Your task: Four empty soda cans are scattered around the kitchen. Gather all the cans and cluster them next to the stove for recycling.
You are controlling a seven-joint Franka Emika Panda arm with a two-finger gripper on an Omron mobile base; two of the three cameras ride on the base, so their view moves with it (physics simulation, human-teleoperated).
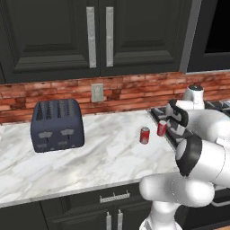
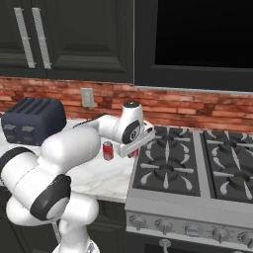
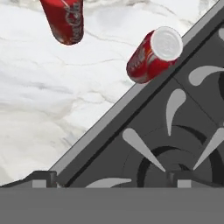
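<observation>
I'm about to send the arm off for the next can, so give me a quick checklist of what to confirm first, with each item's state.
1. Gripper open, holding nothing: ok.
2. Can by the stove upright on the counter, close to the stove edge: ok.
3. Second red can upright, a short way left of the first: ok.
4. All four cans gathered: not ok, two red ones here.
5. Gripper clear of both cans: ok, they stand ahead of it.
6. Toaster away from the cluster: ok.
</observation>
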